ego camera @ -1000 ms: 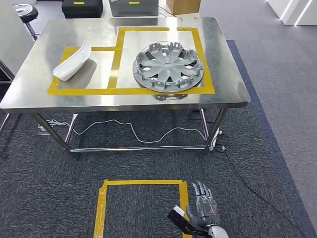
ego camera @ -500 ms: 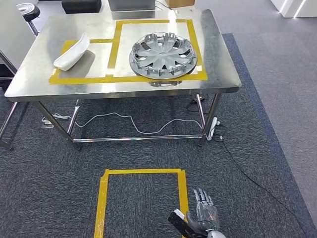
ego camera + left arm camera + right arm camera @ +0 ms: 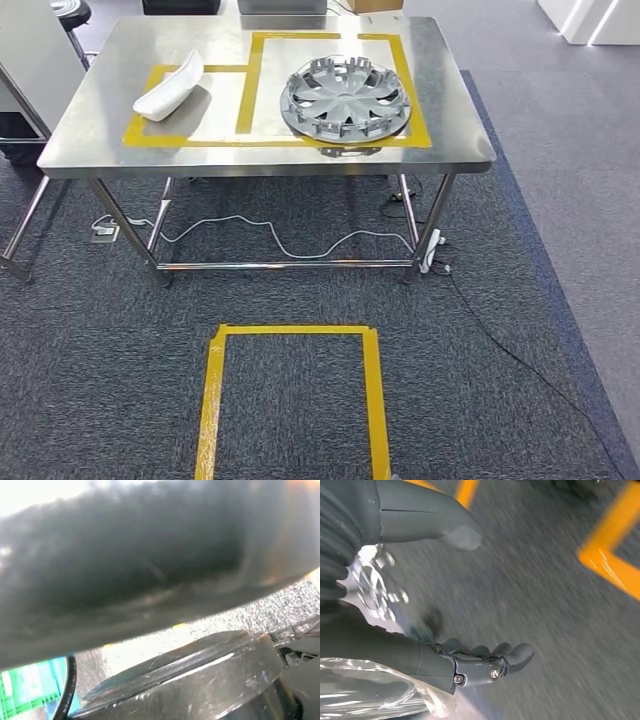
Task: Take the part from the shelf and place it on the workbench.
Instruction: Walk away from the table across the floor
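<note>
Right hand (image 3: 433, 600): I see it over dark carpet in the right wrist view; thumb and fingers apart, nothing held.
Left hand: I cannot tell its state; the left wrist view is blurred dark shapes.
Floor square (image 3: 294, 400): yellow tape outline on carpet, in front of the table.
Workbench (image 3: 453, 110): steel top, yellow taped zones.
Wheel cover (image 3: 345, 96): grey, lying flat inside the larger taped zone.
White part (image 3: 169, 87): curved, in the smaller zone beside it.
Cable (image 3: 272, 235): runs under the bench.

The right hand (image 3: 433, 600) has a grey ribbed cover, a thick grey thumb, and darker fingers (image 3: 478, 667) with silver screws.
</note>
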Motion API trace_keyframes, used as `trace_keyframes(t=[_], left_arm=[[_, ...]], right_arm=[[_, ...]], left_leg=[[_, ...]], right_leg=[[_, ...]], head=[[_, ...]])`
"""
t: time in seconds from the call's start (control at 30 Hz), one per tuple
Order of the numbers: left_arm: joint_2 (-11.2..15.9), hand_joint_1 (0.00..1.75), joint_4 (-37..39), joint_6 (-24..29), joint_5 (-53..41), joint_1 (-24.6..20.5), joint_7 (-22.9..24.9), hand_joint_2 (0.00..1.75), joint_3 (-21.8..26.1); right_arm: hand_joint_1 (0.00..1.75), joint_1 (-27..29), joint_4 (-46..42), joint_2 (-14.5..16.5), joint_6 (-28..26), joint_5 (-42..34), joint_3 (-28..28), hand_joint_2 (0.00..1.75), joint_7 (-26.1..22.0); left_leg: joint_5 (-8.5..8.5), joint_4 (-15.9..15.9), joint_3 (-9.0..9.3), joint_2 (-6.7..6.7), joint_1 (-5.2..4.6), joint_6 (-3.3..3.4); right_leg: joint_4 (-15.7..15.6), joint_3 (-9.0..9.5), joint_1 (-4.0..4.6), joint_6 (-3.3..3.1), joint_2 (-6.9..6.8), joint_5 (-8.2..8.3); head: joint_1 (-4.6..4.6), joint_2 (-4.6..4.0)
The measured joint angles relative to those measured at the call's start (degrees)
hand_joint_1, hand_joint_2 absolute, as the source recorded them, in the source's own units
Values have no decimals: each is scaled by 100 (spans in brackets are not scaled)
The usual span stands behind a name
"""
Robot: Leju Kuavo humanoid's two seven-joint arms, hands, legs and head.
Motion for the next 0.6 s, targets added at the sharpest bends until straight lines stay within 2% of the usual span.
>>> trace_keyframes(t=[0.03,0.07,0.1,0.13,0.2,0.3,0.37,0.43,0.47,0.5,0.53,0.57,0.6], left_arm=[[-6,0,-1,6,35,0,-33,0,38],[-14,0,-1,25,71,1,-63,0,77],[-24,0,-1,61,117,1,-89,0,116],[-35,0,0,104,159,4,-107,0,152],[-51,0,1,169,214,6,-131,0,197],[-56,0,1,186,223,8,-137,0,208],[-67,0,1,224,244,24,-154,0,242],[-103,0,5,284,258,80,-201,0,337],[-115,0,8,303,254,99,-219,0,382],[-128,0,9,322,243,116,-236,0,419],[-128,0,9,333,234,112,-237,0,434],[-127,0,9,345,230,110,-237,0,442],[-128,0,9,357,228,107,-236,0,446]], right_arm=[[0,-19,55,-13,77,-23,-82,175,43],[0,-49,99,-23,137,-66,-151,175,43],[0,-77,142,-30,193,-140,-216,175,1],[0,-100,179,-34,242,-223,-273,175,-57],[0,-115,223,-34,310,-348,-344,175,-155],[0,-115,226,-34,321,-368,-361,175,-169],[0,-119,246,-30,365,-400,-422,175,-186],[0,-143,324,-39,512,-281,-543,175,-153],[0,-156,364,-47,578,-191,-582,175,-118],[0,-168,398,-57,635,-102,-609,175,-77],[0,-171,413,-60,649,-78,-609,175,-47],[0,-173,422,-61,658,-97,-610,175,-25],[0,-174,428,-62,669,-129,-613,131,-5]], left_leg=[[45,7,-47,0,-18,-14],[99,13,-86,5,-30,-33],[155,16,-118,11,-35,-57],[206,14,-145,17,-35,-81],[271,2,-167,24,-19,-108],[282,-2,-169,24,-15,-113],[296,-3,-177,18,-23,-135],[-396,749,-280,2,22,-252],[-684,1181,-294,-5,55,-311],[-888,1563,-253,-9,92,-366],[-699,1533,-85,-9,105,-377],[-532,1251,173,-11,114,-375],[-498,835,482,-13,113,-362]], right_leg=[[-463,327,21,-41,2,73],[-841,578,40,-68,6,82],[-1089,730,59,-84,12,64],[-1204,777,71,-89,14,53],[-1202,728,81,-94,19,72],[-1199,715,82,-98,19,78],[-1218,673,66,-125,7,127],[-1218,428,41,-209,-35,353],[-1191,267,30,-236,-57,482],[-1144,78,29,-247,-74,612],[-1087,-60,25,-226,-80,687],[-1029,-183,21,-202,-81,743],[-971,-287,25,-174,-78,792]], head=[[3,0],[3,0],[5,0],[7,0],[6,0],[6,0],[12,-1],[-11,-1],[-23,-1],[-40,0],[-41,0],[-43,0],[-46,0]])
